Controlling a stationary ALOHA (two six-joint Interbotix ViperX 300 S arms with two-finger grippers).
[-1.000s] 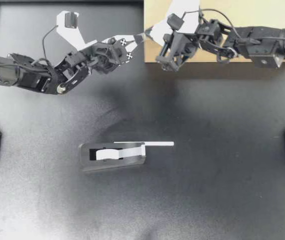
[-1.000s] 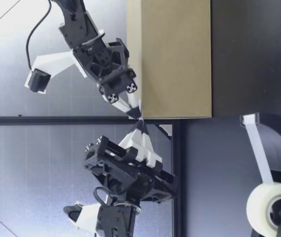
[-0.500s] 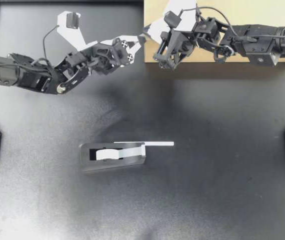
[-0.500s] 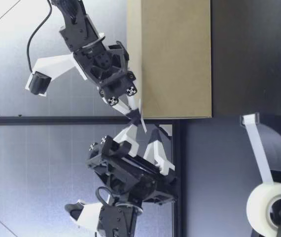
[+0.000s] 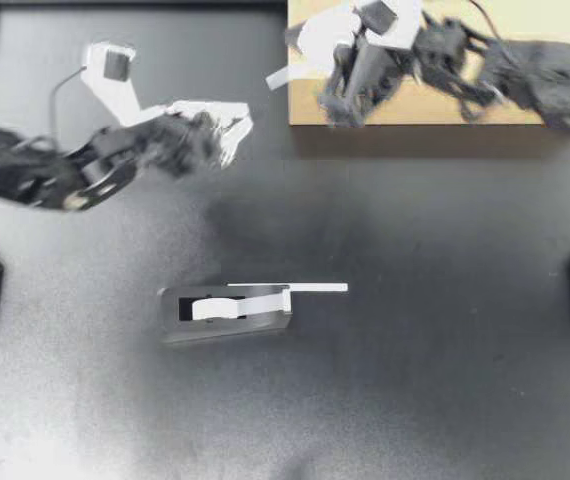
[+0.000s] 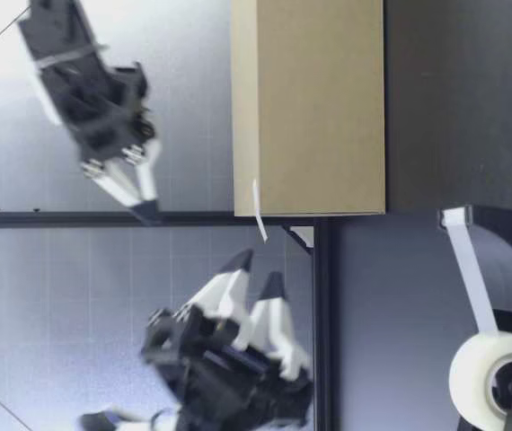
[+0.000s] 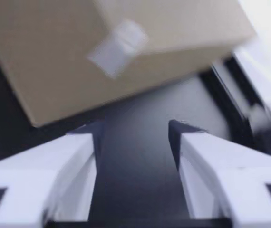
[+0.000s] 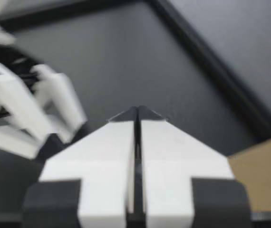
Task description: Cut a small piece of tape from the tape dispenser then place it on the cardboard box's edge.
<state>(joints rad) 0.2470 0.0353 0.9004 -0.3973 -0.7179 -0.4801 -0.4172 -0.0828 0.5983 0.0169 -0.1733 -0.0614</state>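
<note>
**Tape released on box edge; both arms clear**

Top view: the tape piece (image 5: 278,78) projects from the edge of the cardboard box (image 5: 415,110). The left gripper (image 5: 237,125) and right gripper (image 5: 300,40), which met at it half a second ago, have drawn away.

Low view: the strip hangs at the box's upper corner, touched by neither gripper.

Left wrist view: fingers spread, nothing between them, and the taped box lies ahead.

Right wrist view: fingers pressed together, empty.

Placement appears complete.

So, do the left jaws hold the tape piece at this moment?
No, in the left wrist view the left jaws stand open with nothing between them, and the tape sits on the box edge ahead.
</note>
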